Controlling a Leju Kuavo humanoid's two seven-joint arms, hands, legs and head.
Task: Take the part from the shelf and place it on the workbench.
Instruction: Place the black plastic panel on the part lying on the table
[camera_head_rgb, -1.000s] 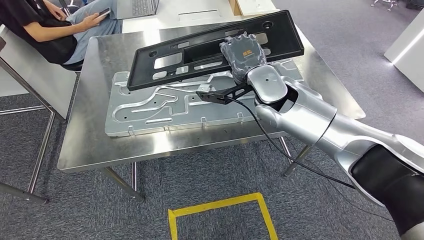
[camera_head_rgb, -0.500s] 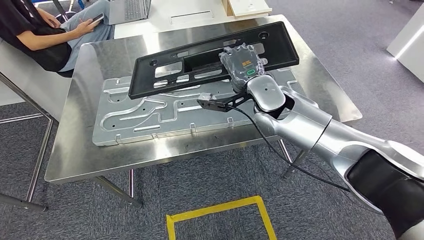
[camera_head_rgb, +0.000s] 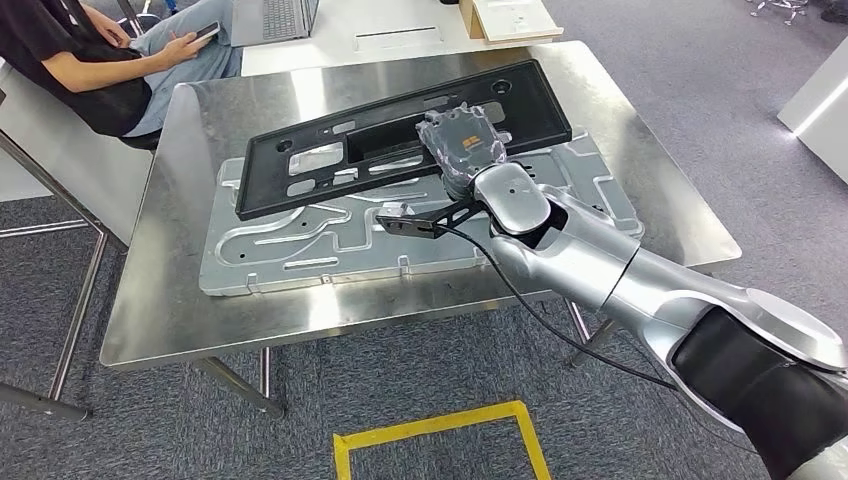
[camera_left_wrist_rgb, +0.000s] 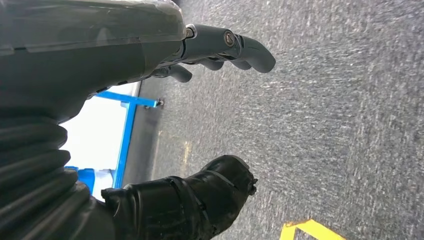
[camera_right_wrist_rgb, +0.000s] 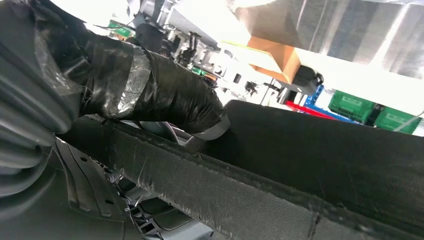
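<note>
The part is a long black plastic panel (camera_head_rgb: 330, 150) with cut-outs, held tilted just above the steel workbench (camera_head_rgb: 160, 290). My right hand (camera_head_rgb: 462, 140) grips its near edge around the middle. In the right wrist view the taped thumb (camera_right_wrist_rgb: 165, 97) presses on the black panel (camera_right_wrist_rgb: 320, 155), which runs across close to the camera. My left hand (camera_left_wrist_rgb: 210, 50) hangs by my side over grey carpet, fingers apart and holding nothing.
A large stamped silver metal plate (camera_head_rgb: 300, 240) lies on the workbench under the panel. A seated person (camera_head_rgb: 90, 60) with a phone is at the table's far left corner. A cardboard box (camera_head_rgb: 510, 18) and a laptop sit beyond. Yellow tape (camera_head_rgb: 440, 435) marks the floor.
The panel has come lower and nearer to the silver plate, with my right hand still gripping it. The head view has shifted slightly.
</note>
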